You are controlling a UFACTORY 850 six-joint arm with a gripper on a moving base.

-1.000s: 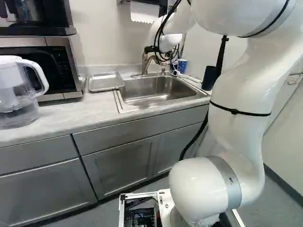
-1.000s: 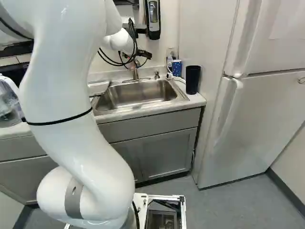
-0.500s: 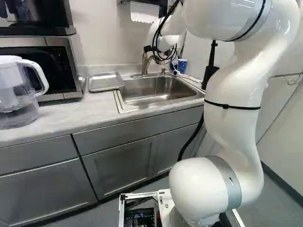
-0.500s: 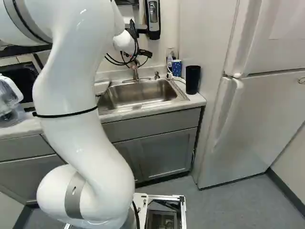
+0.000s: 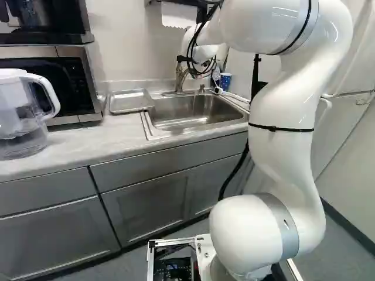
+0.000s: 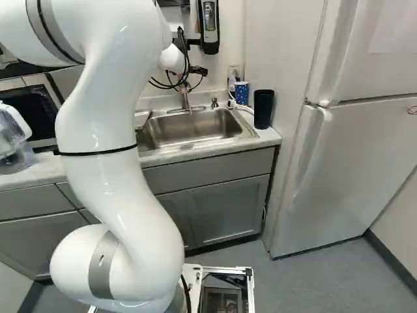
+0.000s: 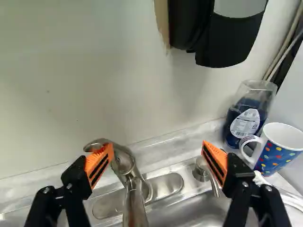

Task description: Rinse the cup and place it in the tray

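Observation:
The gripper (image 6: 197, 70) hangs by the faucet above the back of the sink; only part of it shows there. In the wrist view the gripper (image 7: 156, 149) is open, its orange pads wide apart with nothing held. One finger overlaps the head of the metal faucet (image 7: 135, 201); contact cannot be told. Beyond the other finger a blue mug with coloured dots (image 7: 279, 152) stands upright at the sink's back corner, its handle toward that finger. The same mug (image 6: 242, 93) shows in the right base view. A metal tray (image 5: 130, 100) lies on the counter beside the sink (image 5: 187, 111).
A soap bottle (image 7: 246, 118) stands behind the mug, and a soap pump (image 7: 202, 170) rises between faucet and mug. A dark tumbler (image 6: 263, 108) is right of the mug. Wall dispensers (image 7: 227, 38) hang above. A pitcher (image 5: 23, 114) and microwave (image 5: 55, 82) stand left; a fridge (image 6: 345, 163) right.
My arm's big upper links have swung leftward in the left base view and rightward in the right one. The wrist has shifted only slightly near the faucet. The base has stayed put.

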